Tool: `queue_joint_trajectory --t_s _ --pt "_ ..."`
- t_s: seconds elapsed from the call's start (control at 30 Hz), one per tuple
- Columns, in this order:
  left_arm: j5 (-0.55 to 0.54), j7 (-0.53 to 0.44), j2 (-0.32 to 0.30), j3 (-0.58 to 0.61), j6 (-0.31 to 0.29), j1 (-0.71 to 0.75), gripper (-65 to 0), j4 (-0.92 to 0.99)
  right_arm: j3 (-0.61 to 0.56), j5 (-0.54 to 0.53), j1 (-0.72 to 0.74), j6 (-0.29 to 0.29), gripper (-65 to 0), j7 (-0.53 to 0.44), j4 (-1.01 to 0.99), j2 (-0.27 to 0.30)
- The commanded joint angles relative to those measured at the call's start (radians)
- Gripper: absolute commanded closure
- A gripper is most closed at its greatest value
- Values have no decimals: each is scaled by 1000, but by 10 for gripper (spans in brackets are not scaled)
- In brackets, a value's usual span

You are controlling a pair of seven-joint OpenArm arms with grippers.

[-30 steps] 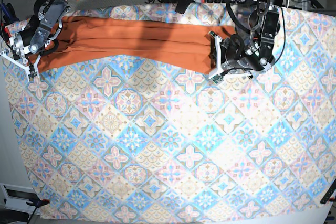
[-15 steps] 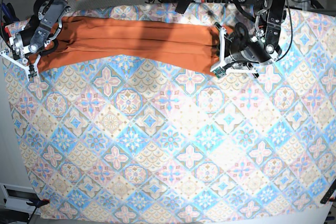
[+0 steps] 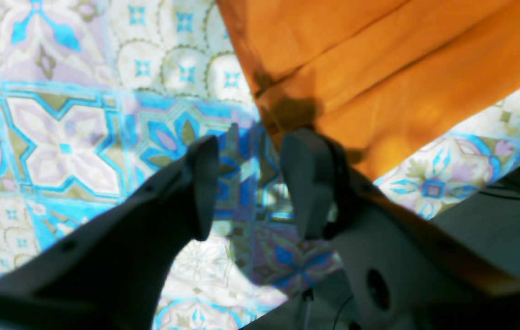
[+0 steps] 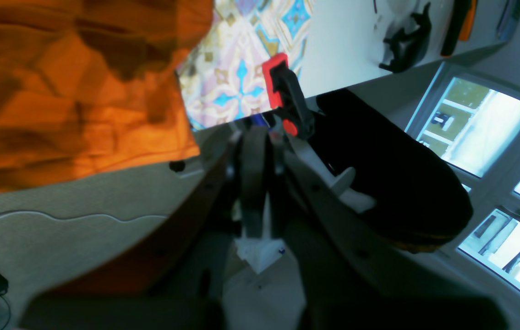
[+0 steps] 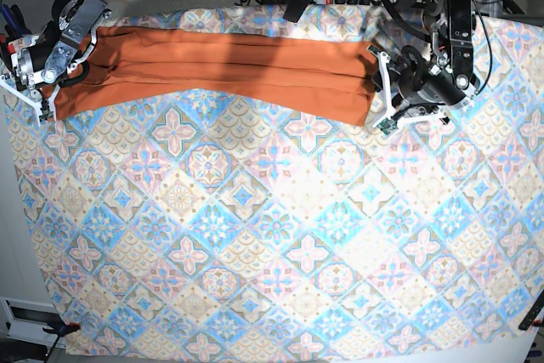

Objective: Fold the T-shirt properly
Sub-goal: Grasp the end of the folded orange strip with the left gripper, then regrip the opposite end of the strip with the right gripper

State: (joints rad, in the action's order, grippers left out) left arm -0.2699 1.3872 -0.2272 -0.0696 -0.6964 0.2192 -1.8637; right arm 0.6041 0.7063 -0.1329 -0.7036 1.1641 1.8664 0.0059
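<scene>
Base view: the shirt [image 5: 221, 65] lies as a long folded band across the cloth's [image 5: 272, 235] far side. The left gripper [image 3: 248, 183] has its fingers spread with nothing between them, the shirt's end just beyond their tips. The right gripper [image 4: 260, 151] has fingers pressed together, shirt bunched beside them.

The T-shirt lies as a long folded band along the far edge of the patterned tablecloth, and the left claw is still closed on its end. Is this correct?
Not quite. The T-shirt does lie as a long folded band along the far edge of the tablecloth, but the left claw is open. In the left wrist view only tablecloth shows in the gap between the fingers, and the cloth's end lies just beyond them.
</scene>
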Motion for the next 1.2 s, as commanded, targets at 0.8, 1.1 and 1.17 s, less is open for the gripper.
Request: queue_joint_trajectory --t_s 0.8,1.1,1.17 --pt "-185 -13 -10 -45 -2 -30 -258 -18 -163 9 74 5 -7 0 9 -4" --pt "-185 -15 -33 -45 -2 -31 -258 -17 -155 3 85 5 -4 -13 -130 -42" --pt "-185 -15 -33 -45 -2 -31 -258 -17 -154 -37 82 5 -4 -29 -138 -42"
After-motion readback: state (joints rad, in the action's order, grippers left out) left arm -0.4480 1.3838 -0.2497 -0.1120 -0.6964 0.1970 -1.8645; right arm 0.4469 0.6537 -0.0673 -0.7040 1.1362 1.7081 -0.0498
